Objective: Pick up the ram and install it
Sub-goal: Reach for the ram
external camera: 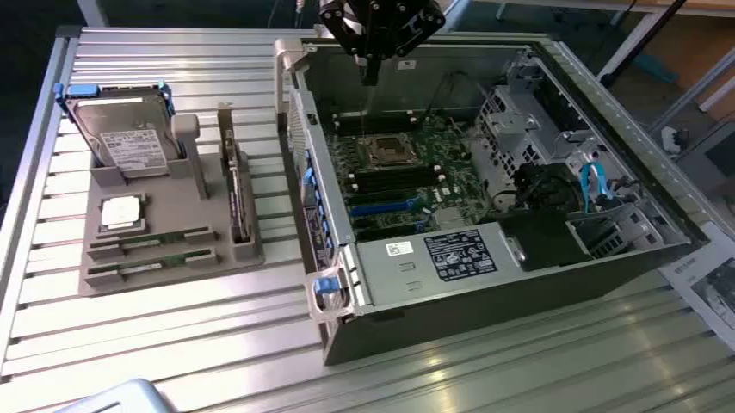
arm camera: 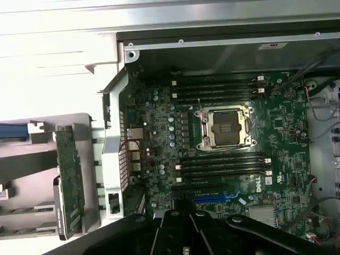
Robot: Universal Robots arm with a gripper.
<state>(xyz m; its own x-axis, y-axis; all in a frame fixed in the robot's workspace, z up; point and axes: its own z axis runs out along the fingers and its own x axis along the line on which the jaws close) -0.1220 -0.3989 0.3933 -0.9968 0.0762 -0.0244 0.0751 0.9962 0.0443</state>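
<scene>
Green ram (external camera: 155, 240) (two sticks) rests in the tray (external camera: 167, 280); jaws closed.

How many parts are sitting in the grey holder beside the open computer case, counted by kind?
Hard drive: 1
Processor chip: 1
RAM sticks: 2
Expansion card: 1
Total in the grey holder: 5

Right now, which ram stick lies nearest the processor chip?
The inner ram, directly beside the chip; the outer ram sits one slot farther away.
</scene>
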